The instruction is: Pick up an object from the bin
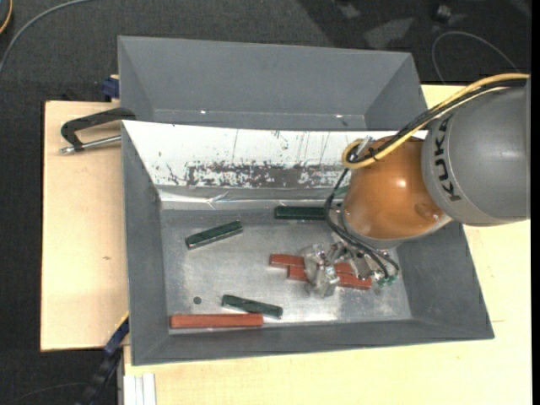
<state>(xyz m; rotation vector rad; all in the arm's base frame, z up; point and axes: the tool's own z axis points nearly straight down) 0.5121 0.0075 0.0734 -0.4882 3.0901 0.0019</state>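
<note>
Gripper sits low over the floor of the grey bin, in the right half and toward the near wall, in the middle of a small cluster of red pieces. A short red block lies just to its left, touching it or very nearly so, and a second red block lies just to its right, partly under the loose cables of the wrist. Whether the gripper is spread or closed, and whether it has either red piece in its hold, cannot be told: the metal end blends with the blocks. Above it the orange cover and the grey arm hang over the bin's right side and hide the floor there. A dark green bar lies along the far wall, its right end running under the orange cover. Another dark green bar lies tilted, well to the left in the open floor. Near the front wall a third green bar lies slanted, just above a long red bar that rests along the wall's foot. Both are well apart from the gripper. A small dark spot sits on the floor left of the green one.
</note>
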